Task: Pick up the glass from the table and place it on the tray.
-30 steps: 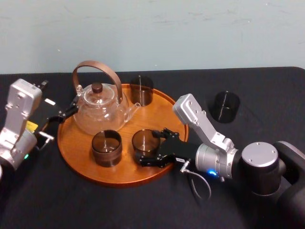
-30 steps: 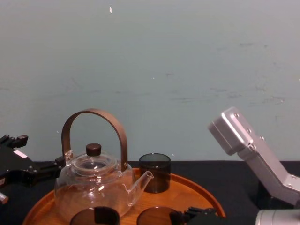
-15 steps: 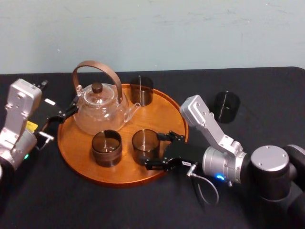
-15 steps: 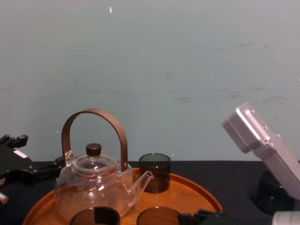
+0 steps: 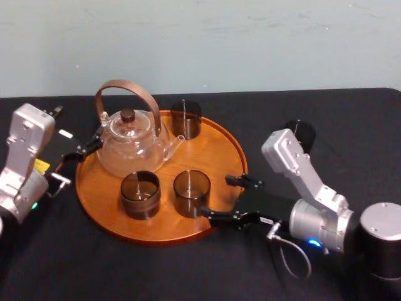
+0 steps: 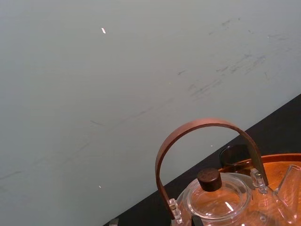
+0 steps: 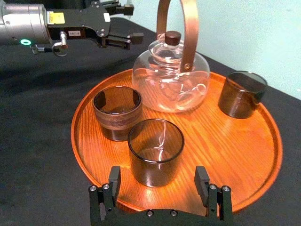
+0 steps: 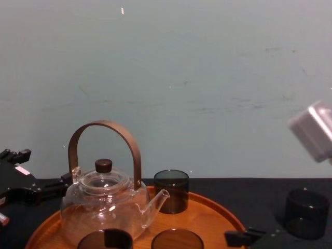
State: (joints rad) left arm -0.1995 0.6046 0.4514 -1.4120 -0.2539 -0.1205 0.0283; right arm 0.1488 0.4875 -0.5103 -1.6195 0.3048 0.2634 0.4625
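Gripper status, working from the left: the left gripper (image 5: 89, 144) is parked low over the table (image 5: 351, 106), just beside the left rim of the tray (image 5: 216, 150). Its fingers are spread and nothing is held. They are pointed at the teapot (image 5: 128, 147), close to the base of its curved brown handle; contact cannot be told. The teapot is seated on the rear left of the tray, spout turned right. Three dark glasses are found upright on the tray. The rear glass (image 5: 186, 119) is just right of the handle, by the far rim. The front-left glass (image 5: 140, 194) and the front-right glass (image 5: 191, 192) are set side by side near the front rim, close but apart. The right gripper (image 5: 220, 198) is held level at the tray's front-right rim, jaws wide apart and empty. In the right wrist view the front-right glass is seen just ahead of the fingers (image 7: 114, 181), ungripped. One more glass, the table glass (image 8: 306, 212), is left standing on the black cover, well right of the tray and behind the right arm.
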